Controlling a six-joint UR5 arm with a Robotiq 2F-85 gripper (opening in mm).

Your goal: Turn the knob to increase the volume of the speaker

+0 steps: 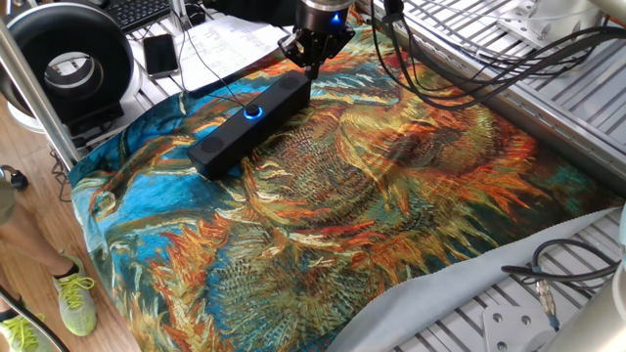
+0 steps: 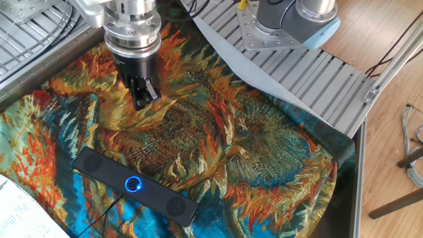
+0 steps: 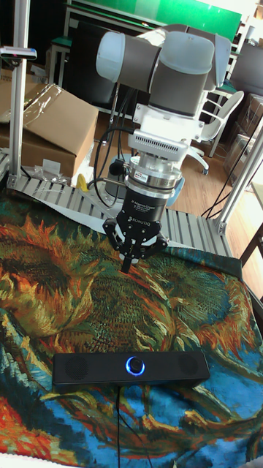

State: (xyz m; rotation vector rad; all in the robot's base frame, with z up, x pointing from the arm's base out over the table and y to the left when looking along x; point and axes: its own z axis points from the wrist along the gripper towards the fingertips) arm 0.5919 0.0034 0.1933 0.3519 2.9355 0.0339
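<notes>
matte-black speaker (image 3: 130,368): lies flat on the sunflower-print cloth (image 2: 264,152), below and in front of the jaws, well apart.
knob (image 3: 135,365): blue-lit ring at mid-bar, well in front of the fingertips, untouched.
gripper (image 3: 133,261): hangs above the cloth, pointing down, jaws pressed together, empty.

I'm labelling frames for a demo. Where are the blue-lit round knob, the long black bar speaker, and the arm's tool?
Blue-lit round knob (image 3: 135,365): tall fixed view, dial centre.
Long black bar speaker (image 2: 99,168): the other fixed view, left end's top face.
Tool (image 3: 128,265): tall fixed view, fingertips.
</notes>
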